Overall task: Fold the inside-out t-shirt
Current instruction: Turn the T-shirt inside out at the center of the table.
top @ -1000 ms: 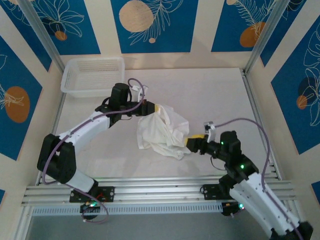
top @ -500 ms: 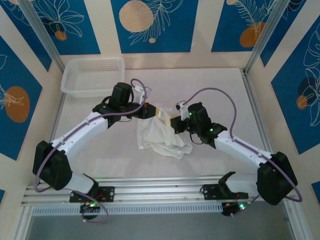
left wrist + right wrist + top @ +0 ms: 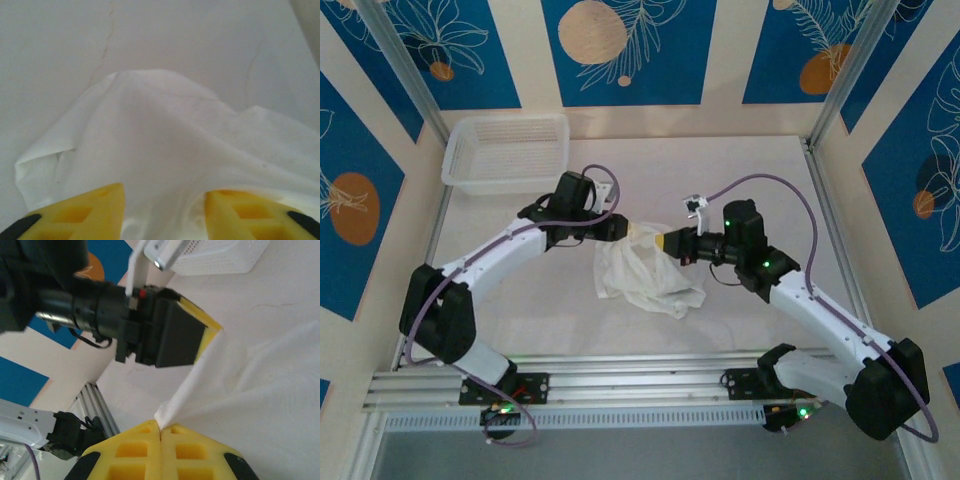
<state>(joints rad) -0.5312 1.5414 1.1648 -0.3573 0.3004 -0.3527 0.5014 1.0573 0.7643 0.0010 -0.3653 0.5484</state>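
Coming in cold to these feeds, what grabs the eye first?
The crumpled white t-shirt lies mid-table, its far edge drawn up where both grippers meet. The right gripper is shut on a thin corner of cloth; the left gripper stands open with fabric between its fingers. A white mesh basket sits at the far left corner.

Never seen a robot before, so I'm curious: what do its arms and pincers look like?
The left arm and right arm are white with black joints, purple cables and green lights. The left gripper and right gripper have blocky yellow fingers.
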